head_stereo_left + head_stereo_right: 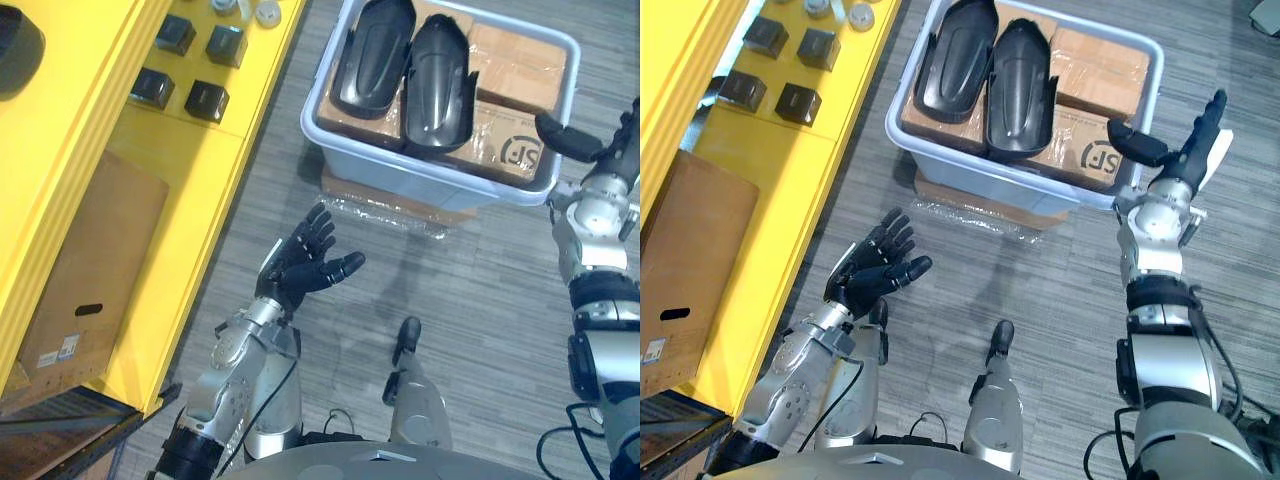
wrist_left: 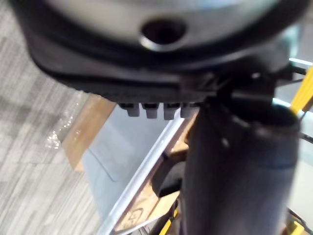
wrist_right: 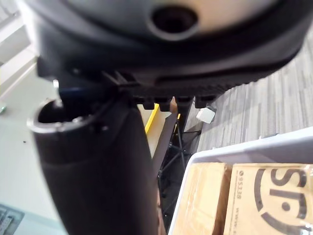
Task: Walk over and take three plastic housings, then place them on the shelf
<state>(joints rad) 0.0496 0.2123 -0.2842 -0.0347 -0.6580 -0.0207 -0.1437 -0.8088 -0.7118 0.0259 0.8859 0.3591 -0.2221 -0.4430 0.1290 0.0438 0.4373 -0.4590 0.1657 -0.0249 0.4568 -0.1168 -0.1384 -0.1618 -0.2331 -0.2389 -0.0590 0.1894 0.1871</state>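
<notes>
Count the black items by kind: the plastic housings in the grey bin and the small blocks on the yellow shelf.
plastic housings in the grey bin: 2
small black blocks on the yellow shelf: 4
Total: 6

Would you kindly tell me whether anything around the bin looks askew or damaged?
Nothing looks damaged. Two black housings lie side by side on cardboard boxes in the bin. Only oddity: crumpled clear wrap pokes out from under it.
</notes>
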